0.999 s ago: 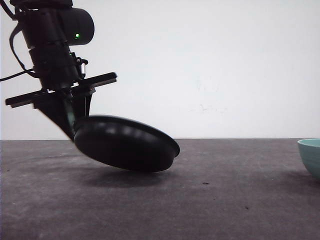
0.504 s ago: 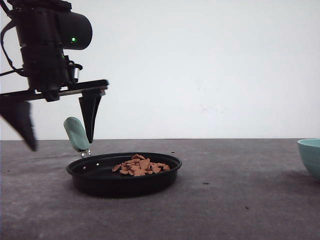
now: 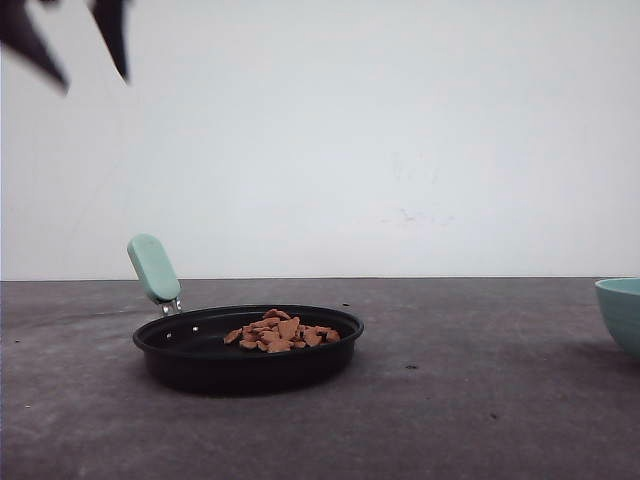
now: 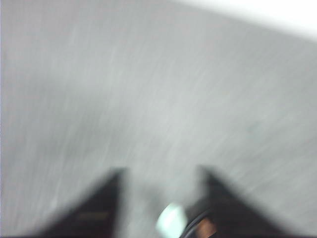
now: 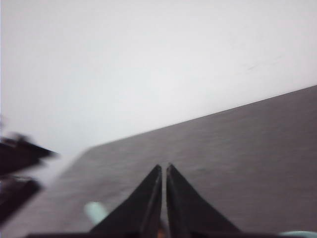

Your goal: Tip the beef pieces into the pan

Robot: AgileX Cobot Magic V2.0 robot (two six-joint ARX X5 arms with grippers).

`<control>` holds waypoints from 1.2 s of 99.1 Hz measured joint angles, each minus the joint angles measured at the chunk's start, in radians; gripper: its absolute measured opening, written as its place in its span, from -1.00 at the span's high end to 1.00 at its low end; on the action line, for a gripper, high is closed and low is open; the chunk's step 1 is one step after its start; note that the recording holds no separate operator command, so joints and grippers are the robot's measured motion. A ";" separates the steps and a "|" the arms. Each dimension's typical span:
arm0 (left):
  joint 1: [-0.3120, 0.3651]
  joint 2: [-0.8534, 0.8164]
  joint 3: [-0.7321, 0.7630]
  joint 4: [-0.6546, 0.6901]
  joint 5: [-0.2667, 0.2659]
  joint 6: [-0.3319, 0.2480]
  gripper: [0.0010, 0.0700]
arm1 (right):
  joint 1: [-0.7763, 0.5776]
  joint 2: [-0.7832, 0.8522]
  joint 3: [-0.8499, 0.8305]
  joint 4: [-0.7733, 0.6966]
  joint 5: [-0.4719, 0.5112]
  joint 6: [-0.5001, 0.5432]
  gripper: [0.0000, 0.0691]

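Dark grey table [image 3: 480, 400] across the lower part of the front view, matte, with a few small dark specks near the centre and lower right. Plain white wall [image 3: 400, 140] behind, filling the upper part, faint smudges right of centre. Teal bowl [image 3: 622, 312] at the right edge, cut off by the frame, resting on the table just below the wall line. Same grey surface [image 4: 148, 99] blurred in the left wrist view, white strip at the upper right. Grey surface [image 5: 247, 148] lower right in the right wrist view, white wall [image 5: 124, 59] above.
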 joint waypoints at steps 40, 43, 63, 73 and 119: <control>0.014 -0.542 -0.303 0.119 0.000 0.150 0.96 | 0.033 0.000 0.000 -0.163 0.283 -0.470 0.96; 0.017 -0.599 -0.363 0.112 0.000 0.155 0.96 | 0.037 0.000 0.000 -0.163 0.283 -0.484 0.96; 0.018 -0.980 -0.664 0.078 0.019 0.121 0.96 | 0.057 0.000 0.000 -0.166 0.277 -0.521 0.96; 0.018 -1.085 -0.671 0.078 -0.008 0.127 0.96 | 0.066 0.000 0.000 -0.165 0.274 -0.522 0.96; 0.018 -1.168 -0.669 0.052 -0.026 0.183 0.95 | 0.067 0.000 0.000 -0.166 0.275 -0.522 0.96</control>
